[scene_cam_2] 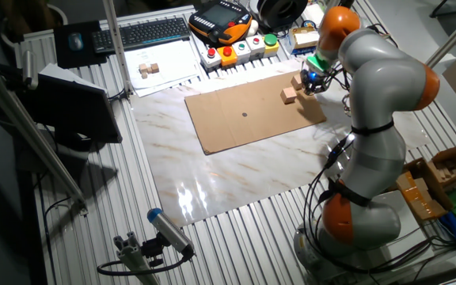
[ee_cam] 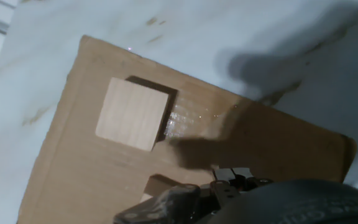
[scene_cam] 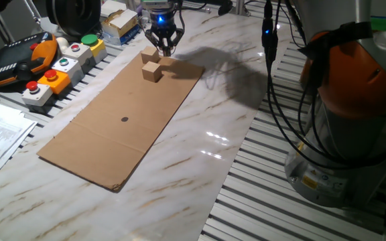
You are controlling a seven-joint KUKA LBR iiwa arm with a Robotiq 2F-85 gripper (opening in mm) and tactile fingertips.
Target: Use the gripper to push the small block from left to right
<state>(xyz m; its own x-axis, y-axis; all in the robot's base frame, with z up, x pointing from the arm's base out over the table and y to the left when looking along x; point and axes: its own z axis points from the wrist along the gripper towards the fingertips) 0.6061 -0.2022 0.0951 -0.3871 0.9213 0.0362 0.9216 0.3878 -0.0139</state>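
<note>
My gripper (scene_cam: 164,47) hangs low over the far end of a brown cardboard sheet (scene_cam: 112,127), with a blue light glowing above it. Its black fingers meet at the tips, so it looks shut on nothing. The small block (scene_cam: 149,53), of light wood, sits just left of the fingertips, and I cannot tell whether they touch. A similar wooden cube (scene_cam: 153,71) lies a little nearer on the sheet. In the hand view the small block is in full sight, while the cube peeks out at the bottom edge beside the gripper body. The other fixed view shows the gripper (scene_cam_2: 312,79) beside both blocks.
Button boxes (scene_cam: 59,70) and an orange pendant (scene_cam: 19,57) line the table's left side. Cardboard boxes (scene_cam: 120,21) stand behind the sheet. The robot's base (scene_cam: 354,100) and its cables (scene_cam: 273,73) fill the right side. The sheet rests on a marble top (scene_cam: 206,154).
</note>
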